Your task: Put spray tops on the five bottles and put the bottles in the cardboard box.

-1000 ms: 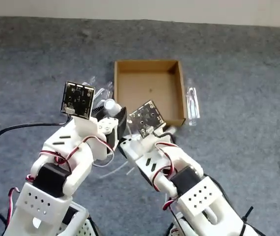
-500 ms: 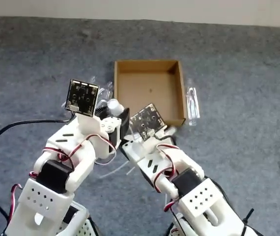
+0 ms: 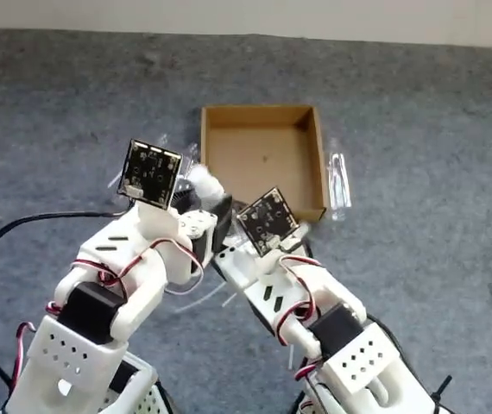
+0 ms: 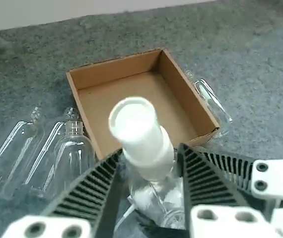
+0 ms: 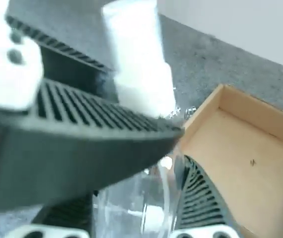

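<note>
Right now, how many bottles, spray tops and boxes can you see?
Clear bottles: 5 (three lying left of the box, one right of it, one held)
White spray top: 1, on the held bottle
Cardboard box: 1
Total: 7

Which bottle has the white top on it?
The bottle that the right gripper grips below its white spray top, beside the cardboard box. The four other bottles lie flat with bare necks.

I see the cardboard box (image 3: pixel 263 159) open, a clear bottle (image 3: pixel 338 183) beside its right wall; left arm (image 3: pixel 134 267) and right arm (image 3: pixel 293 289) meet at its near-left corner, apparently around a white spray top (image 3: pixel 203 183).
</note>
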Controlling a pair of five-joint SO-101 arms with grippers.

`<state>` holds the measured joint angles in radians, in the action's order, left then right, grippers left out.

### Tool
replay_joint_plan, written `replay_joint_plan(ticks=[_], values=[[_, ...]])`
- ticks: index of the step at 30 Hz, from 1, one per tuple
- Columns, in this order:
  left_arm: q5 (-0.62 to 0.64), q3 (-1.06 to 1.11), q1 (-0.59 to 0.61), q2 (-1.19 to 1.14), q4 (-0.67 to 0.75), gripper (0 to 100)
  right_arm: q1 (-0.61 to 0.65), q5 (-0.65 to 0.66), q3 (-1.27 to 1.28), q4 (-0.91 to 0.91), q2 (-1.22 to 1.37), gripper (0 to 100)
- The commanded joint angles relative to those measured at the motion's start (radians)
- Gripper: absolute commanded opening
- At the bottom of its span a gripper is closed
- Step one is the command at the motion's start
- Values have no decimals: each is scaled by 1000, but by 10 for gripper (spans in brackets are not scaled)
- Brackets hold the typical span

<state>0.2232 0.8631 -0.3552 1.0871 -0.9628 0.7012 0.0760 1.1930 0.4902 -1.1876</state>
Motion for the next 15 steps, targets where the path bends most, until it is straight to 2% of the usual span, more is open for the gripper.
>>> replay_joint_plan(ticks=[1,10,15], values=[[-15,-45,-15,-5,-32,148,10,9,-19,-36,-39,4],[-15,-165,-7,-4,-89,154,10,9,-19,-36,-39,4],[-15,-294,-5,-4,-176,242,10,9,-19,-36,-39,4]])
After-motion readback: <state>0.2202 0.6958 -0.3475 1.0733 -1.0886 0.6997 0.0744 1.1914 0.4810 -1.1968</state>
